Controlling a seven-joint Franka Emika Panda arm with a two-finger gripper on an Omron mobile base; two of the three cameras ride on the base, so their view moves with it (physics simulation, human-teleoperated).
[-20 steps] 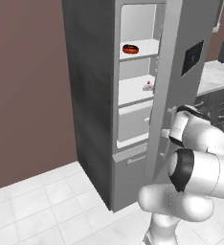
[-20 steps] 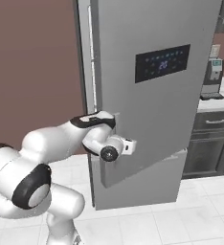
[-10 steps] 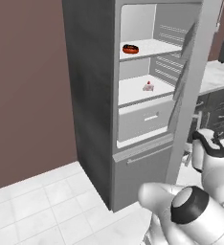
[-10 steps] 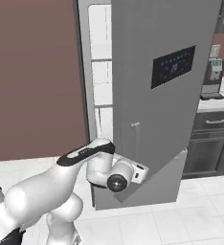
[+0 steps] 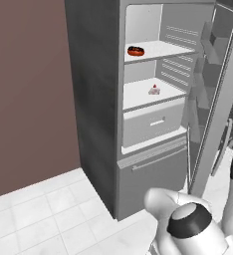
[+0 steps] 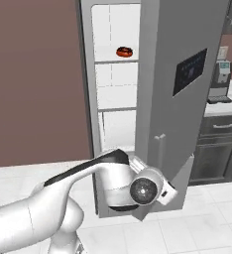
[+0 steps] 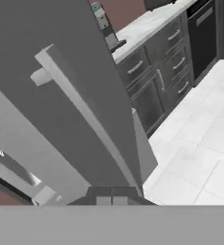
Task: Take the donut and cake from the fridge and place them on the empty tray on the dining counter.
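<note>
In the fridge [image 5: 96, 99]: one donut [image 5: 135, 50], one cake [image 5: 154, 89].

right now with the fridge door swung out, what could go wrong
The door hangs beside the opening with the arm low next to it, so reaching in could bump it. The cake sits near the middle of its shelf and could be knocked over. The hand is shut and would shove the donut unless opened.
</note>
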